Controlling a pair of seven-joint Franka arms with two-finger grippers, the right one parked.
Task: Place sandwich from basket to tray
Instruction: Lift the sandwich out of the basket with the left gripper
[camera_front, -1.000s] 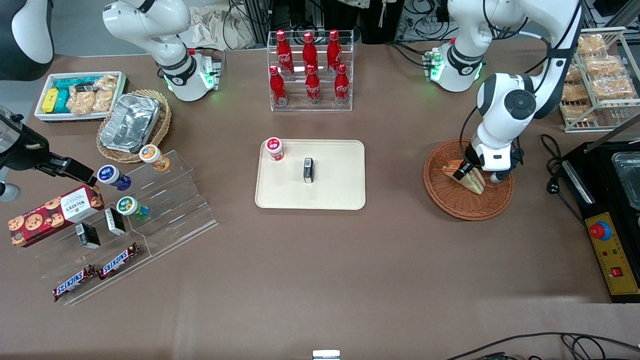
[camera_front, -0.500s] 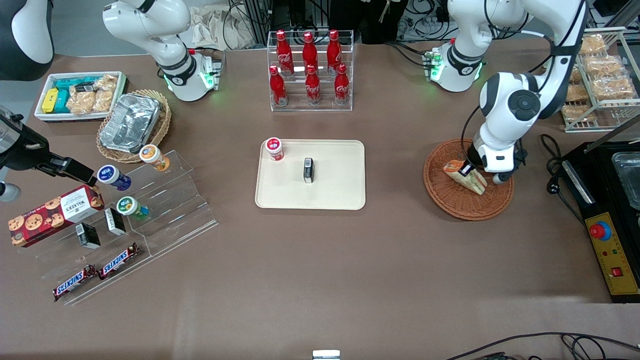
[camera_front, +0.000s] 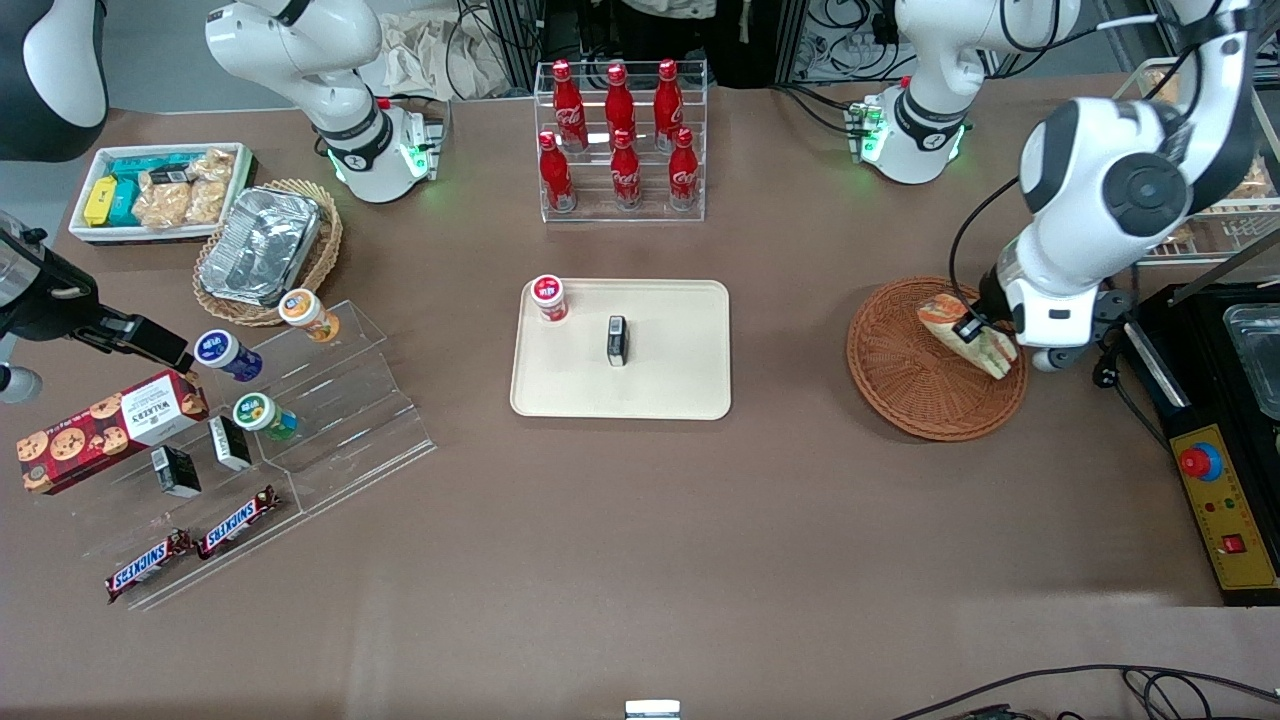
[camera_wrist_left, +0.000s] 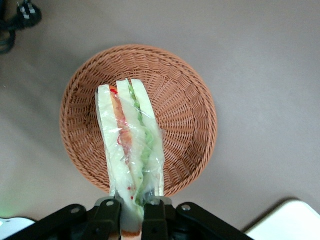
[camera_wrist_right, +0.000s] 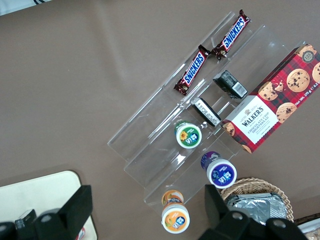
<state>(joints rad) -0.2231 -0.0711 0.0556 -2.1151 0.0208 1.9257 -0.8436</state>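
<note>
The big brown table (camera_front: 640, 560) has lots of snacks on it. In the middle lies the cream tray (camera_front: 680, 390), with a small red-capped jar (camera_front: 548, 297) and a little dark box (camera_front: 617, 340) already on it. Well apart from it, toward the working arm's end of the table, sits the round brown basket (camera_front: 900, 390).

The sandwich (camera_front: 968, 336) is up in the air over the basket, not touching it. The end effector (camera_wrist_left: 132, 212) is pinching the sandwich at one end, with a finger pressed on each bread side. The rest of the sandwich hangs free.

The sandwich looks light and soft. It is in clear shiny wrap (camera_wrist_left: 150, 150), so I think it could slip. A hard squeeze would squash the bread and push the filling out. Holding it by the flat bread sides, as it is now, seems the safe way. It may wobble on the ride to the tray, so a slow move looks best.
</note>
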